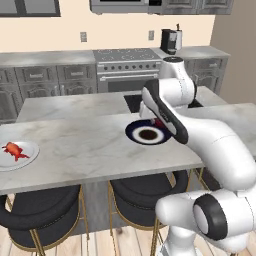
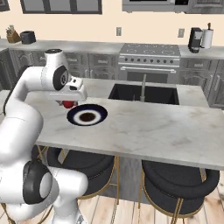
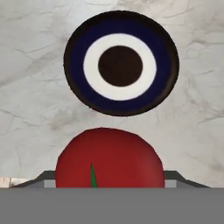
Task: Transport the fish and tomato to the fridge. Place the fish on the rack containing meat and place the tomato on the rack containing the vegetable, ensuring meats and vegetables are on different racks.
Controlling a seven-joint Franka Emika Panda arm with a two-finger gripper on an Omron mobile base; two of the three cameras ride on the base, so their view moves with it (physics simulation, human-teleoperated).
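A red tomato [image 3: 109,157] with a green stem sits between the jaws of my gripper [image 2: 67,102], which is shut on it. It hangs just above the marble counter, beside a dark blue and white plate [image 3: 94,100] with nothing on it. From the left base view, a sliver of the tomato [image 1: 159,123] peeks out behind my forearm, at the far rim of that plate [image 1: 134,135]. The orange-red fish [image 1: 14,150] lies on a white plate [image 1: 31,154] at the counter's left end. The fridge is out of view.
A black sink [image 2: 144,92] with a faucet [image 2: 142,86] is set into the island behind the plate. Dark stools [image 2: 175,183] stand under the counter's near edge. A stove [image 2: 148,59] and a coffee machine [image 2: 194,39] line the back wall.
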